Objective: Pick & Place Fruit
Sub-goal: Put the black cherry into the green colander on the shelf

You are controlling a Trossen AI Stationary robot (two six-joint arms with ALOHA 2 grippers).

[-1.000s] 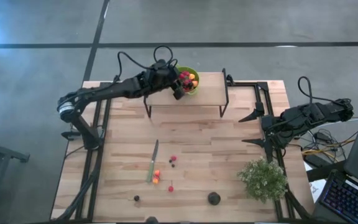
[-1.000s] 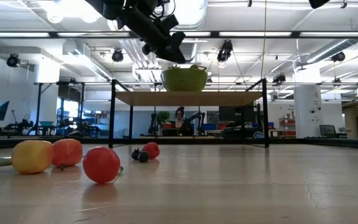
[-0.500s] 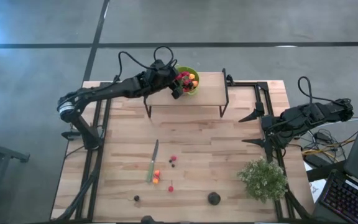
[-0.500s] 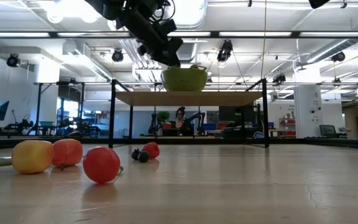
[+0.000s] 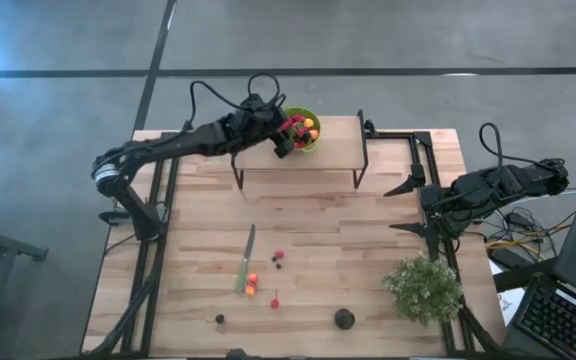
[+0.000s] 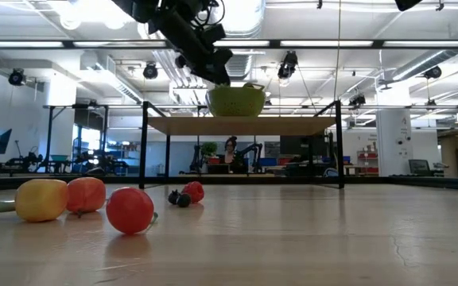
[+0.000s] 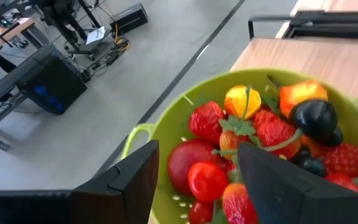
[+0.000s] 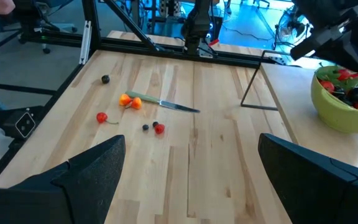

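A green bowl heaped with fruit stands on a raised wooden shelf at the table's far side. In the left wrist view, red berries, dark pieces and orange ones fill the bowl. My left gripper hovers open just above the bowl's left rim, fingers slanting down; a small red fruit lies in the bowl below the gap, touching neither finger. More fruit lies on the tabletop: red berries, orange-yellow pieces and small dark ones; a small black camera stands near the front edge. My right gripper waits open at the table's right side.
A slim green-handled knife lies beside the loose fruit at mid-table. A bushy pale-green plant stands at the near right corner. The shelf rests on thin black legs. Bare wood lies between shelf and fruit.
My left gripper has tipped its fingers farther down toward the bowl while staying over the bowl's left rim. The fruit on the table and my right arm have kept still.
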